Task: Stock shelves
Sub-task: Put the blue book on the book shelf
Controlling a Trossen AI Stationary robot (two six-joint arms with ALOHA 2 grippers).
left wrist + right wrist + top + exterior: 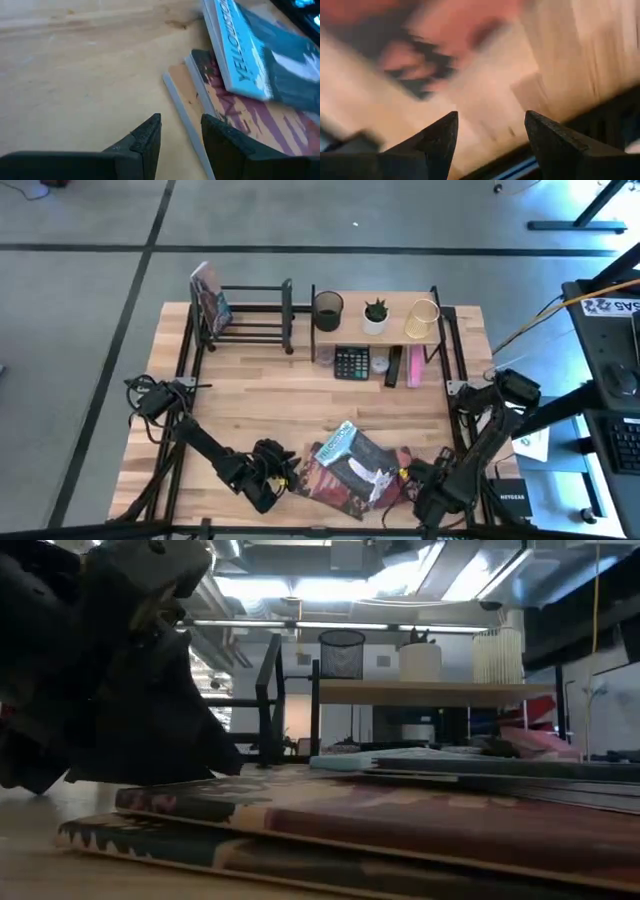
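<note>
High view: the black book rack (pixel 250 315) stands at 11 o'clock on the table with one book (pixel 209 300) upright at its left end. The light-wood shelf (pixel 385 328) is at 1 o'clock, carrying a mesh cup (pixel 327 310), a potted plant (pixel 376 315) and a gold wire holder (pixel 422 319). A pile of books (pixel 350 470) lies at 6 o'clock. The left gripper (pixel 283 470) sits at the pile's left edge, the right gripper (pixel 408 476) at its right edge.

Low view: the pile fills the foreground, with both shelves behind.

Left wrist view: fingers spread, straddling the edge of the lowest book, nothing pinched; the top book (pixel 260 55) is blue.

Right wrist view: blurred; the fingers look spread, empty.

Step, as judged: picking a book. Next: close on one cover edge, lift it, carry it to the rack.
</note>
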